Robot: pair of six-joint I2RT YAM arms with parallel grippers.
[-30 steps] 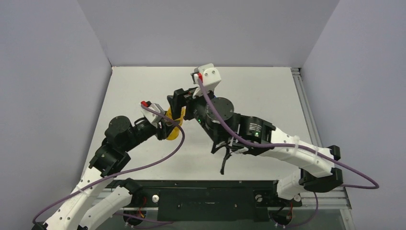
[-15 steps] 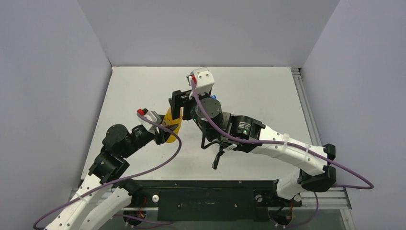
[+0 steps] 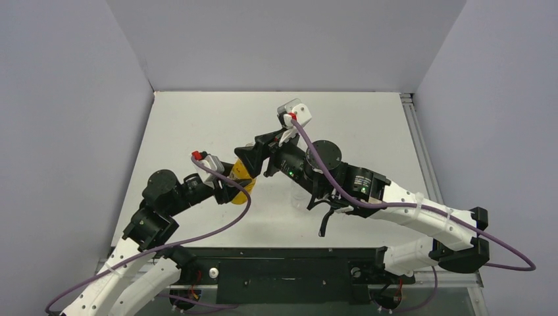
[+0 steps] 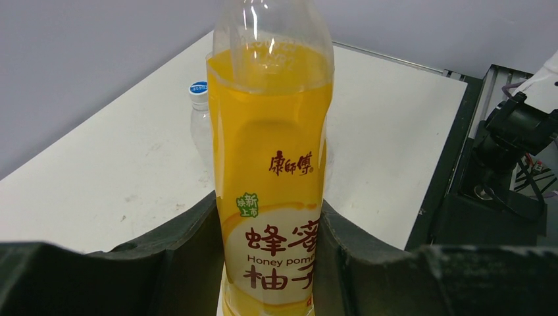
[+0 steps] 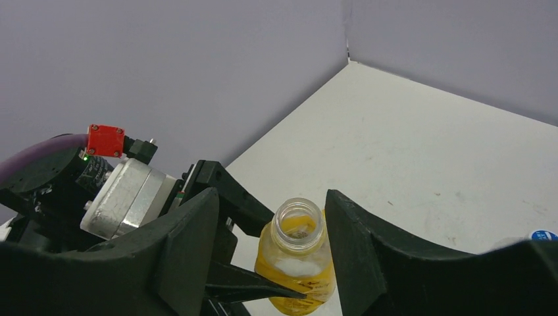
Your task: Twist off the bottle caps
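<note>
**Left claw** [image 4: 268, 230]: shut as tight as it goes on the lower, labelled part of the yellow bottle [image 4: 273, 131]. One finger sits on each side, and the bottle rises up and away from my palm. The liquid level is high, near the shoulder.

**Right claw** [image 5: 271, 197]: partly open, holding nothing. The bottle's neck stands between my fingers, close to one of them, with a clear gap on the other side. The mouth [image 5: 299, 220] still has its clear, see-through cap on.

**Change over the last second (top view):** my right wrist has rolled round and the forearm has swung out to my right, so the claw meets the neck from a new angle. The left claw and bottle sit almost where they were, with the grip unchanged.

**Judgement:** this bottle is not yet opened. The right claw straddles the capped neck, so it is best closed on the cap for another turn.

**Beyond the left claw**, past the yellow bottle: a clear bottle [image 4: 201, 128] stands on the table [image 4: 118, 178] with its blue-topped cap [image 4: 198, 87] on. Far out from the right claw there is another blue top [image 5: 543, 236] at the frame edge, and I cannot tell what is under it. Those caps remain to be done.
</note>
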